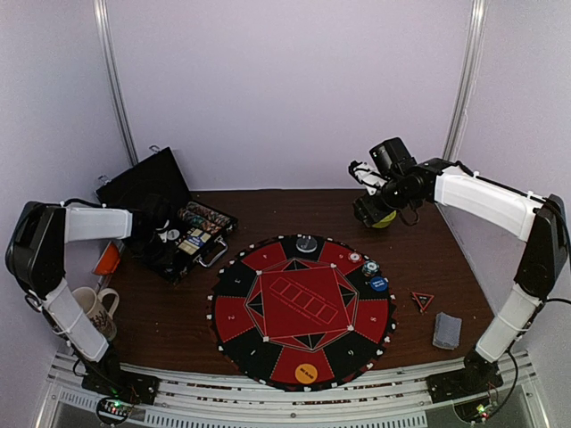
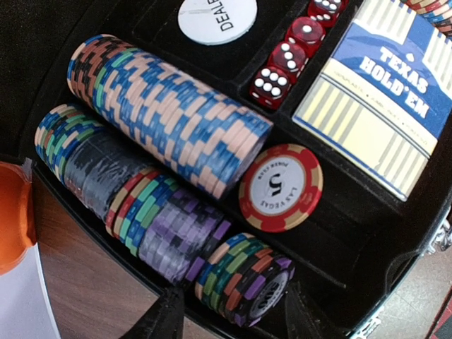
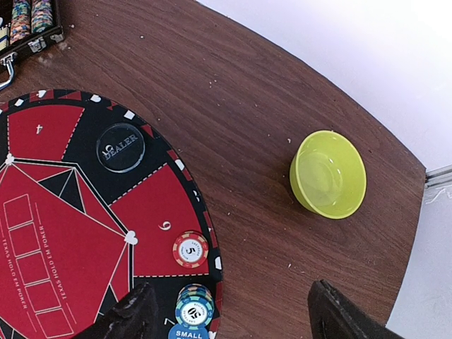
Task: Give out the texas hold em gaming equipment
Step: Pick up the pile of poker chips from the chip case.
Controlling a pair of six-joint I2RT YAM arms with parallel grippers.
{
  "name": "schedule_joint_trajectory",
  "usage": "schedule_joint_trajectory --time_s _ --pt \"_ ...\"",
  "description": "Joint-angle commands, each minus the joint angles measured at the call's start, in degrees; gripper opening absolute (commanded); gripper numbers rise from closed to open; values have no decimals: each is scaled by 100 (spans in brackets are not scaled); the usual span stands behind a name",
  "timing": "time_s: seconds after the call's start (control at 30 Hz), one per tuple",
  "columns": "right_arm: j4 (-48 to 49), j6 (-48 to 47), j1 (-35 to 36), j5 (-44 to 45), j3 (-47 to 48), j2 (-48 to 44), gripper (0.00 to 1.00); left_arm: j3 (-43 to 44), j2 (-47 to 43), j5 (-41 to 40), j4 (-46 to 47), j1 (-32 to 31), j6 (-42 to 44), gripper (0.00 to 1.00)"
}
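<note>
In the open black case (image 2: 353,268), poker chips (image 2: 169,113) lie in two rows beside a lone red 5 chip (image 2: 280,188), red dice (image 2: 286,56), a white dealer disc (image 2: 215,18) and a Texas Hold'em card box (image 2: 381,92). My left gripper (image 2: 233,321) is open, its fingers (image 2: 166,318) astride the near end of the front chip row (image 2: 244,282). My right gripper (image 3: 229,311) hangs open above the bare wood at the mat's edge. On the mat (image 3: 63,233) lie a red 5 chip (image 3: 191,249), a small chip stack (image 3: 195,305), a blue button (image 3: 189,332) and a dark dealer disc (image 3: 121,147).
The lime-green bowl (image 3: 328,173) sits on the wood to the right of the mat. An orange button (image 1: 306,372) lies at the mat's near edge. A grey-blue card deck (image 1: 447,330) and a red triangle (image 1: 422,300) lie right of it. A mug (image 1: 94,303) stands at the left.
</note>
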Motion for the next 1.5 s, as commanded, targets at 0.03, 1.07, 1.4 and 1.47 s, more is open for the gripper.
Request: schedule_joint_trajectory --time_s 0.03,1.07,1.4,1.47 --pt "-144 -36 -25 -32 -31 14 75 -26 234 -97 281 -1 141 52" --pt "-404 -26 -29 -341 109 274 77 83 441 267 435 -181 1033 45" --pt "-402 -16 -27 -395 -5 243 77 147 406 -486 146 -175 996 39" --pt "-404 -21 -26 -410 3 229 77 161 488 -638 80 -157 989 39"
